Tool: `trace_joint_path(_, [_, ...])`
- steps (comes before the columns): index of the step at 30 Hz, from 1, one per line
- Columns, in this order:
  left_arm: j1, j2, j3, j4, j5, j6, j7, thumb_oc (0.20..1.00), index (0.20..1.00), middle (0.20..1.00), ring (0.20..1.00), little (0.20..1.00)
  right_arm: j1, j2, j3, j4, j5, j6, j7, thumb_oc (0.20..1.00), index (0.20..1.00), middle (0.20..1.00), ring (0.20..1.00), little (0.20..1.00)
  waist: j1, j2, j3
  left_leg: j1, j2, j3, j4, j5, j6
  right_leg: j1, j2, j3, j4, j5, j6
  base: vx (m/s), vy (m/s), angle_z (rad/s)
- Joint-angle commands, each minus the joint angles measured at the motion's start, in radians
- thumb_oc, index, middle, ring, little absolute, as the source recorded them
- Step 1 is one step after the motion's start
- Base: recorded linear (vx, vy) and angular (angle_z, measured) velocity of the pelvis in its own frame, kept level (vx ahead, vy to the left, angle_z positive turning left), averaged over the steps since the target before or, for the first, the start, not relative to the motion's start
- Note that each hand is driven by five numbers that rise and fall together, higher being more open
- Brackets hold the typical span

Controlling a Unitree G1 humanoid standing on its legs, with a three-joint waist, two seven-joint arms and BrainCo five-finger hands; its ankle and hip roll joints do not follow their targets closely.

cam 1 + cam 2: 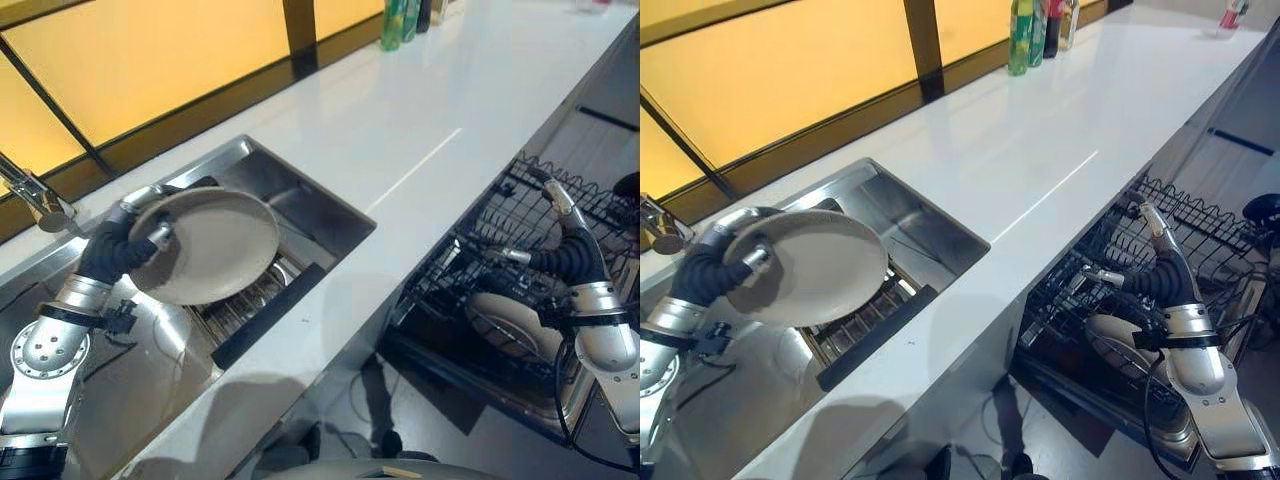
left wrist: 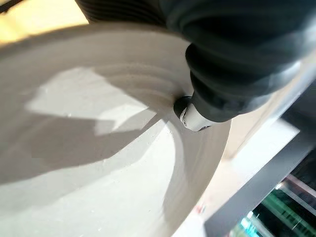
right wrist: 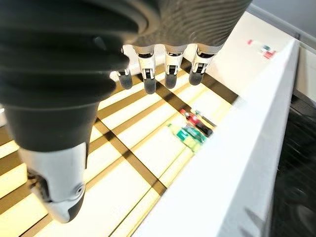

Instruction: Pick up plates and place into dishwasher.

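Plate (image 1: 205,245), beige and round, was found held tilted above the steel sink (image 1: 300,200), which sat at roughly 9 o'clock in the head view. The left hand (image 1: 140,235) gripped it at its rim on the 9 o'clock side, thumb pressed on the upper face and fingers curled behind the edge; the left wrist view confirmed the thumb tip bearing on the inner surface of the plate. Beneath the plate, a wire drying rack (image 1: 250,295) sat in the sink, with a dark bar (image 1: 268,315) along its near edge. A faucet (image 1: 35,195) stood at the sink's 9 o'clock end.

The white countertop (image 1: 420,130) ran from the sink toward 1 o'clock, where green bottles (image 1: 398,22) stood at the far end against the amber window panels (image 1: 150,60).

At 3 o'clock, the open dishwasher (image 1: 470,370) showed its black wire rack (image 1: 520,230) pulled out. A second pale dish (image 1: 510,325) rested in the lower part of that rack. The right hand (image 1: 560,205) hovered over the rack, fingers straight and spread, holding nothing; its wrist view showed the fingers extended in a row with the thumb apart.
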Motion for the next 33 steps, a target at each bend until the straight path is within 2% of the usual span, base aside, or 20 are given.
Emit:
trace_joint_path(1, [-0.061,0.061,0.030,-0.004,0.012,-0.090,0.100,0.200,0.200,0.200,0.200,0.200,-0.040,-0.020,-0.027,-0.084,-0.014,-0.076,-0.024,1.000,1.000,1.000,1.000,1.000,0.016,-0.029,-0.060,-0.033,-0.043,-0.011,0.017,-0.028,0.022,-0.036,-0.041,-0.037,0.175,-0.130,0.069,-0.05,-0.023,0.06])
trace_joint_path(11, [-0.166,0.041,-0.060,-0.032,0.137,-0.193,0.269,0.200,0.200,0.200,0.200,0.200,-0.214,-0.040,0.031,-0.124,-0.011,-0.124,-0.061,1.000,1.000,1.000,1.000,1.000,0.030,-0.038,-0.073,-0.026,-0.046,-0.028,0.015,-0.027,0.024,-0.023,-0.031,-0.038,0.174,-0.131,0.057,-0.06,-0.018,0.03])
trace_joint_path(16, [-0.247,0.003,-0.145,-0.056,0.142,-0.226,0.306,0.200,0.200,0.200,0.200,0.200,-0.334,-0.012,0.110,-0.161,0.063,-0.157,0.021,1.000,1.000,1.000,1.000,1.000,0.035,-0.045,-0.090,-0.029,-0.049,-0.031,0.019,-0.026,0.027,-0.022,-0.026,-0.040,0.174,-0.131,0.051,-0.08,-0.019,0.01])
trace_joint_path(20, [-0.342,-0.034,-0.241,-0.053,0.196,-0.251,0.369,0.200,0.200,0.200,0.200,0.200,-0.442,0.046,0.227,-0.164,0.172,-0.134,0.131,1.000,1.000,1.000,1.000,1.000,0.039,-0.048,-0.106,-0.031,-0.053,-0.041,0.019,-0.022,0.029,-0.022,-0.020,-0.039,0.176,-0.132,0.043,-0.07,0.001,0.05])
trace_joint_path(25, [-0.432,-0.083,-0.358,-0.072,0.294,-0.265,0.425,0.200,0.200,0.200,0.200,0.200,-0.534,0.120,0.367,-0.151,0.214,-0.105,0.189,1.000,1.000,1.000,1.000,1.000,0.053,-0.052,-0.119,-0.034,-0.058,-0.065,0.017,-0.016,0.029,-0.016,-0.013,-0.039,0.175,-0.134,0.036,-0.05,-0.006,0.05])
trace_joint_path(33, [-0.538,-0.142,-0.499,-0.106,0.320,-0.261,0.460,0.200,0.200,0.200,0.200,0.200,-0.649,0.204,0.522,-0.132,0.209,-0.063,0.167,1.000,1.000,1.000,1.000,1.000,0.074,-0.055,-0.121,-0.042,-0.066,-0.098,0.008,-0.002,0.029,-0.014,-0.008,-0.056,0.181,-0.138,0.029,-0.06,-0.014,0.09])
